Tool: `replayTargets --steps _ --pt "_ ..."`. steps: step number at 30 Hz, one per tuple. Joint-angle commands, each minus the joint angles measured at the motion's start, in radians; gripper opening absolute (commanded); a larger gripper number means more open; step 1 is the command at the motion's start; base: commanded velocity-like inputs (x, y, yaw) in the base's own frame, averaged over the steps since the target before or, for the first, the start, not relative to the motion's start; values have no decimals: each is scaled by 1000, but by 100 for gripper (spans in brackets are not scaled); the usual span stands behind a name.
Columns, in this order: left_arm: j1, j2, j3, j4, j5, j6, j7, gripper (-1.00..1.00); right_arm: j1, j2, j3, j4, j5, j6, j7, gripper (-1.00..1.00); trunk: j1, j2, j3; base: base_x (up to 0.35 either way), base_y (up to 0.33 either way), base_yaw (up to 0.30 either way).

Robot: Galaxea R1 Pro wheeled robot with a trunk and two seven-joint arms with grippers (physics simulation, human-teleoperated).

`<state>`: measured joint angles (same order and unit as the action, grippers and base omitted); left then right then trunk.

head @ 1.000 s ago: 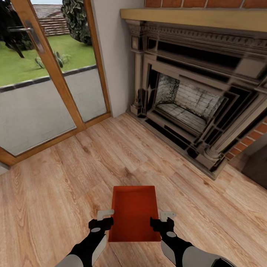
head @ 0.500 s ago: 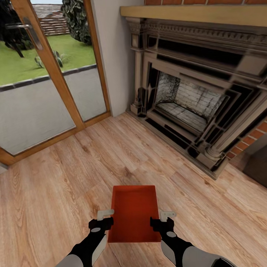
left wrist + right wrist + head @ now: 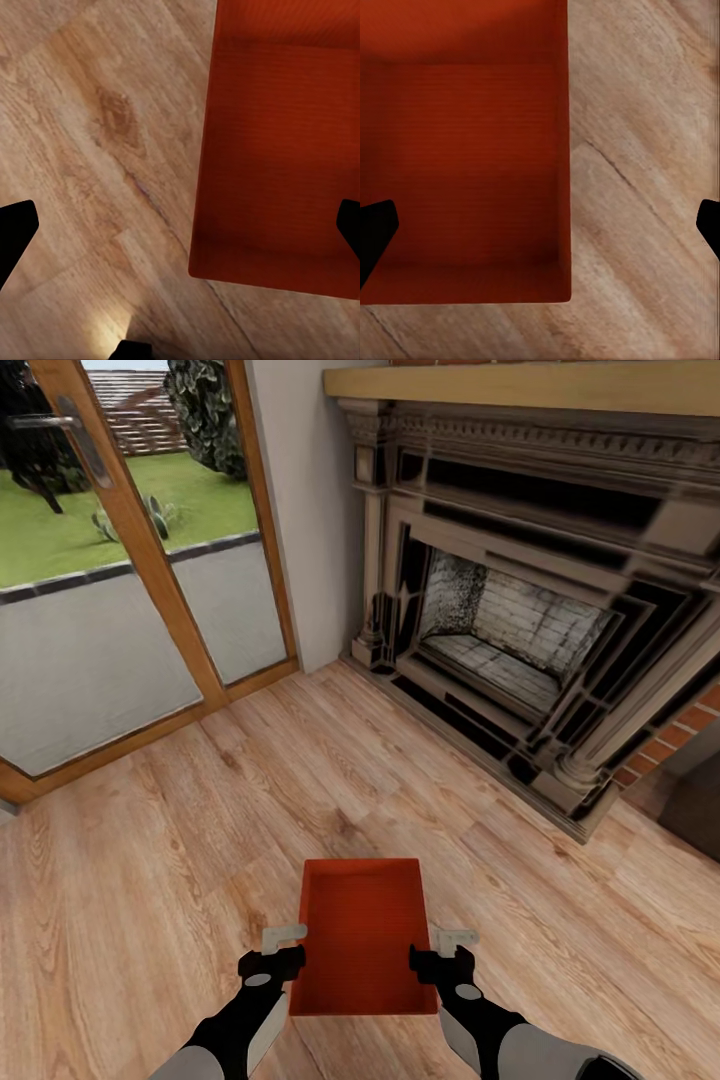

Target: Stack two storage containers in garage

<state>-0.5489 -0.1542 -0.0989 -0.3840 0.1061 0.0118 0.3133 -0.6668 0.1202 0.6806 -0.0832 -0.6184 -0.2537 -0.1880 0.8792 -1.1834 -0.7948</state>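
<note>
The storage container (image 3: 362, 935), an orange-red lidless box with thin straight walls and a finely ribbed bottom, is seen over the light wood-plank floor (image 3: 150, 880) of the living room, in front of the carved fireplace (image 3: 520, 620) and near the glazed wooden door (image 3: 130, 560); whether it rests on the planks or is lifted cannot be told. It is flanked by the left gripper (image 3: 285, 950) at its left long wall and the right gripper (image 3: 440, 952) at its right long wall. In each wrist view the two dark fingertips are set wide apart, one over the box interior and one over the floor, so each long wall is straddled but not clamped. The box is judged light, rigid and smooth, probably a hard plastic, with walls thin enough to flex or slip under a careless pinch. A hold is best taken on both long walls together, near their middles, so that tilting is avoided during carrying. The planks are matte and knotted.
</note>
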Motion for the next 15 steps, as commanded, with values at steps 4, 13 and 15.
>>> replayTargets --steps 4,13,15 --pt "0 1 -9 -1 10 1 7 100 0 -4 12 0 -6 -12 -4 100 15 -29 -13 0 0 0" --pt "0 1 -9 -1 10 1 7 100 0 -5 14 0 -6 -20 -4 100 50 -92 -41 0 0 0" --pt "0 1 -9 -1 10 1 7 100 0 -5 14 0 -6 -21 -4 100 58 -106 -48 0 0 0"
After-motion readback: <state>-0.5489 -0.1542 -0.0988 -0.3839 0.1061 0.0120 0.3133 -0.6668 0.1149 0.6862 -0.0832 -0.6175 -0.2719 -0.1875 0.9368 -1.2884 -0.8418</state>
